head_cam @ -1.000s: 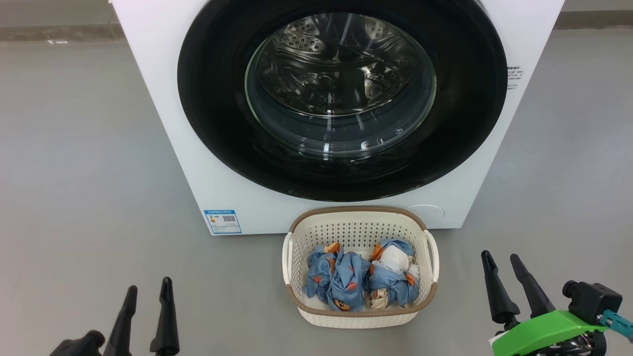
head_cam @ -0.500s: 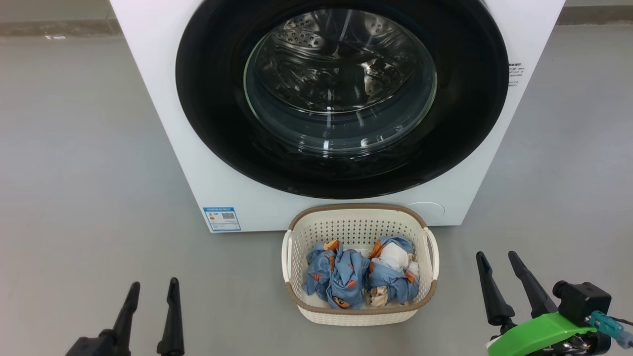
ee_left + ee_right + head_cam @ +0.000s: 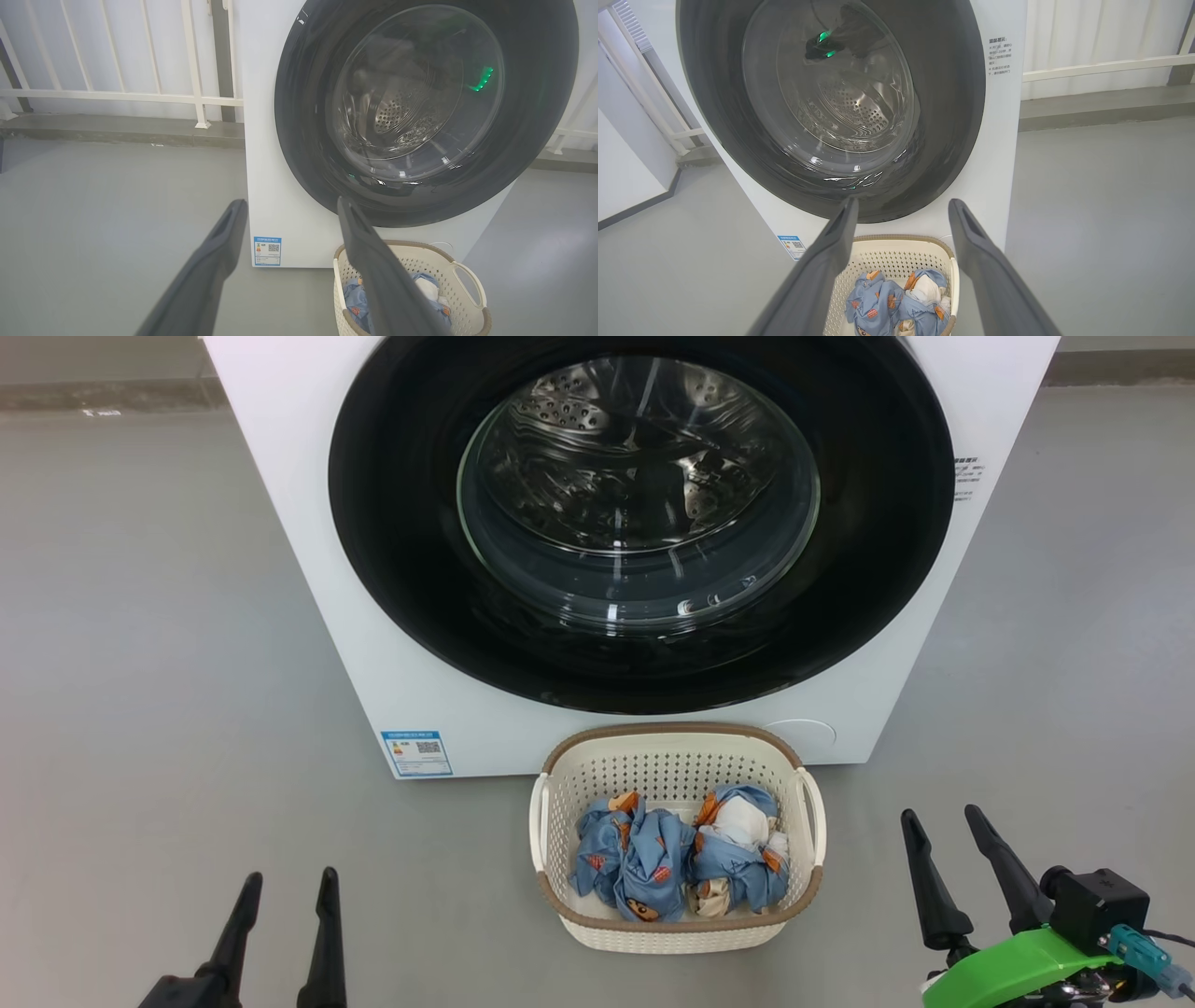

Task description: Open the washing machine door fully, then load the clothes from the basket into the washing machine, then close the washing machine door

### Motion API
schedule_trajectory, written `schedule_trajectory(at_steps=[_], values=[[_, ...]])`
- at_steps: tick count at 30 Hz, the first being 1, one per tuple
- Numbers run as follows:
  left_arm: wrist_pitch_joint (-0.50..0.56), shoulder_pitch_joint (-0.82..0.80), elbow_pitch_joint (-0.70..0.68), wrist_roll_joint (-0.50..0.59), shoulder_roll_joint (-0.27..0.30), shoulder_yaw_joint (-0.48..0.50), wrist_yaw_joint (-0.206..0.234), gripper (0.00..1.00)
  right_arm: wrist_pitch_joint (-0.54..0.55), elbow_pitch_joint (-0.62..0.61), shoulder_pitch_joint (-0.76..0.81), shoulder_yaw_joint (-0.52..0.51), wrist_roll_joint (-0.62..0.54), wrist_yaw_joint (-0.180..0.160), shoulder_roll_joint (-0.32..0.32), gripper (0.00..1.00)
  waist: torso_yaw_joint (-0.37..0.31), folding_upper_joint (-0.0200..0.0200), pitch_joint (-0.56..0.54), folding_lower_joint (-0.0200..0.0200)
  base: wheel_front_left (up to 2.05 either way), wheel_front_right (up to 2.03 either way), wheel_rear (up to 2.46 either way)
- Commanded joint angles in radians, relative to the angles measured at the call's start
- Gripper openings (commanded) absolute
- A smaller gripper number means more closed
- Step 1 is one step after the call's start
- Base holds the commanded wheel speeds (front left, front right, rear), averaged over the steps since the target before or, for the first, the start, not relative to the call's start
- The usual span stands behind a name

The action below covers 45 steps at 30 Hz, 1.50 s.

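Jaws spread on left gripper (image 3: 290, 874) and right gripper (image 3: 938, 811), either side of the basket (image 3: 672, 767) of clothes (image 3: 677, 863)

Bright, even, diffuse light; shadows faint. Head view sharp. White glare streaks low on washing machine door (image 3: 639, 513) glass, 6 o'clock. Wrist views hazy, washed-out, lines bowed at edges. Green glints in glass: 2 o'clock left wrist, 11 o'clock right wrist. Soft near lens: left tool fingers (image 3: 210, 270), right tool fingers (image 3: 817, 275).
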Motion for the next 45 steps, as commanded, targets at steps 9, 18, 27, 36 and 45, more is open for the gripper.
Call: schedule_trajectory(at_steps=[9, 18, 27, 36, 45], values=[[-0.011, -0.030, 0.004, 0.002, 0.003, 0.047, -0.005, 1.00, -0.012, -0.013, -0.021, 0.002, -0.008, 0.008, -0.007, 1.00, -0.005, 0.0000, -0.003, 0.0000, 0.00, 0.00, 0.00], [-0.011, -0.042, 0.023, 0.020, 0.005, 0.054, -0.005, 1.00, -0.012, -0.017, -0.023, -0.003, -0.013, 0.008, -0.002, 1.00, -0.009, 0.0000, 0.007, 0.0000, 0.13, 0.13, -0.25], [-0.011, -0.053, 0.024, 0.030, 0.005, 0.054, -0.005, 1.00, -0.012, -0.017, -0.032, -0.005, -0.013, 0.008, 0.002, 1.00, -0.016, 0.0000, 0.020, 0.0000, 0.78, 0.78, -1.55], [-0.011, -0.068, 0.024, 0.019, 0.005, 0.048, -0.005, 1.00, -0.012, -0.019, -0.041, -0.011, -0.013, 0.008, 0.004, 1.00, -0.019, 0.0000, 0.032, 0.0000, 1.22, 1.22, -2.45], [-0.011, -0.075, 0.017, 0.000, 0.005, 0.048, -0.005, 1.00, -0.012, -0.017, -0.046, -0.010, -0.013, 0.008, 0.007, 1.00, -0.023, 0.0000, 0.037, 0.0000, 1.23, 1.23, -2.46]])
